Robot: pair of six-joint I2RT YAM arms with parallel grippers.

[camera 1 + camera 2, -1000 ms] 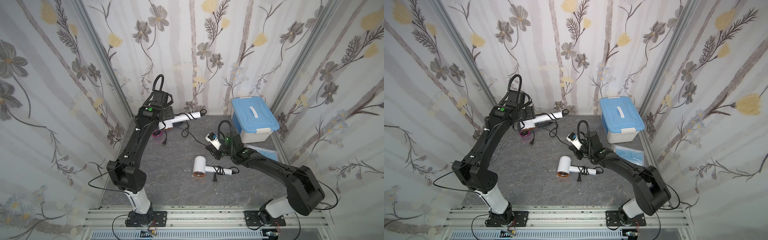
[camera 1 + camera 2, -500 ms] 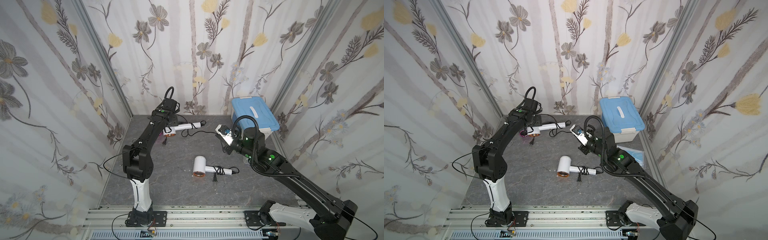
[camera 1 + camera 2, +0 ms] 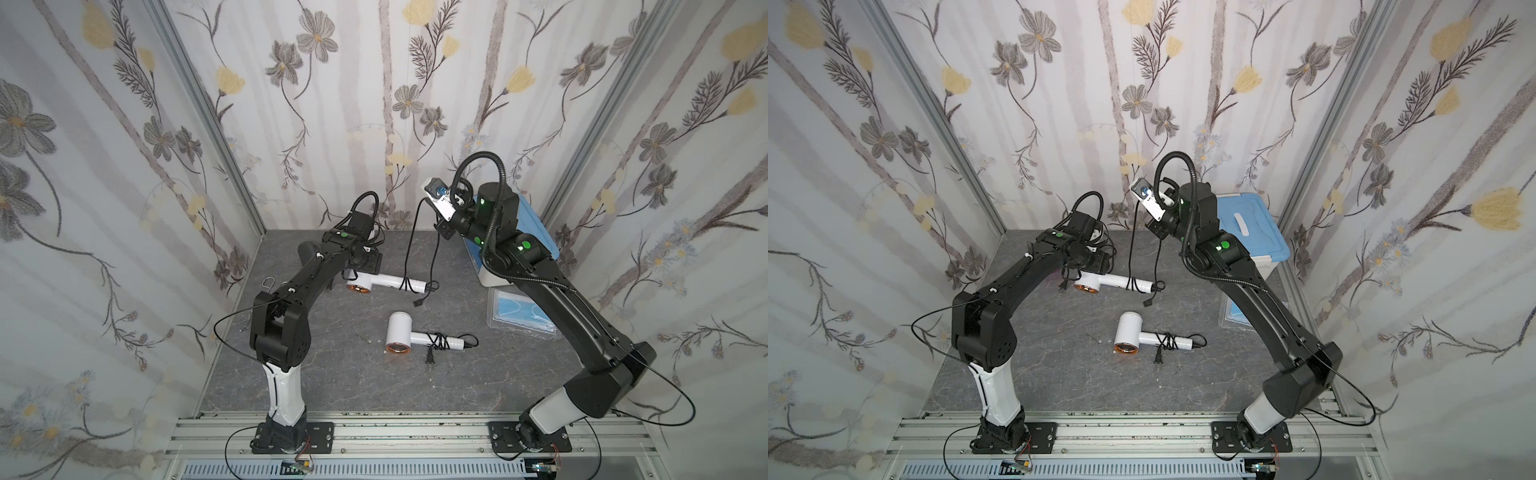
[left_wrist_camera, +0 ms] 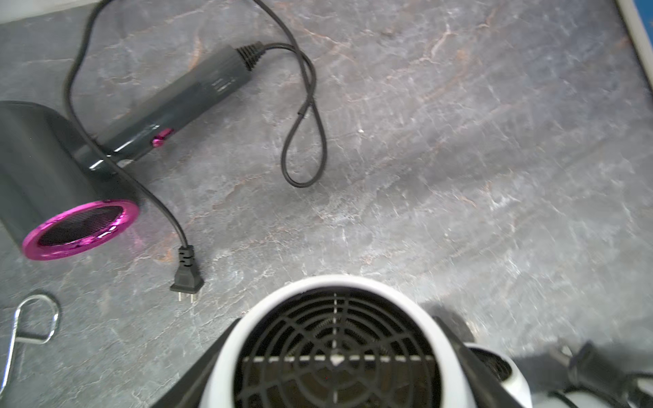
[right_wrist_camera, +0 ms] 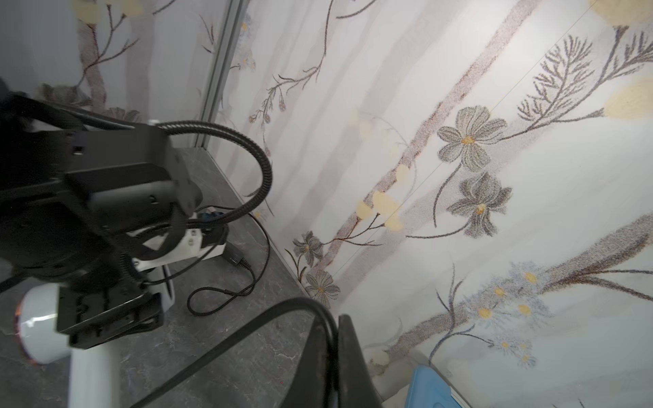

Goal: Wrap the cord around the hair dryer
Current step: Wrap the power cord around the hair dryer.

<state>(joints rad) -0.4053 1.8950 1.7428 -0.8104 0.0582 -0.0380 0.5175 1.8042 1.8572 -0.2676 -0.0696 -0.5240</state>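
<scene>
The hair dryer (image 3: 386, 283) being worked on is held up at about 12 o'clock above the tabletop (image 3: 332, 374), near the back wall. The left gripper (image 3: 365, 268) is clamped on its head.

A few turns of cord (image 3: 409, 249) sit on the handle. The rest rises in a long loop to the right gripper (image 3: 441, 227), which is closed on it high above. The plug (image 3: 419, 304) is just below the handle's end.

The wrap looks partly done, with the raised slack left to wind. A second white dryer (image 3: 400, 332) at the centre is already wrapped. A dark dryer (image 4: 46, 166) close by in the left wrist view has its cord loose.

The wall crowds 12 o'clock. The blue-lidded box (image 3: 538, 226) at 2 o'clock sits close behind the right arm. Open tabletop lies toward 6 o'clock.
</scene>
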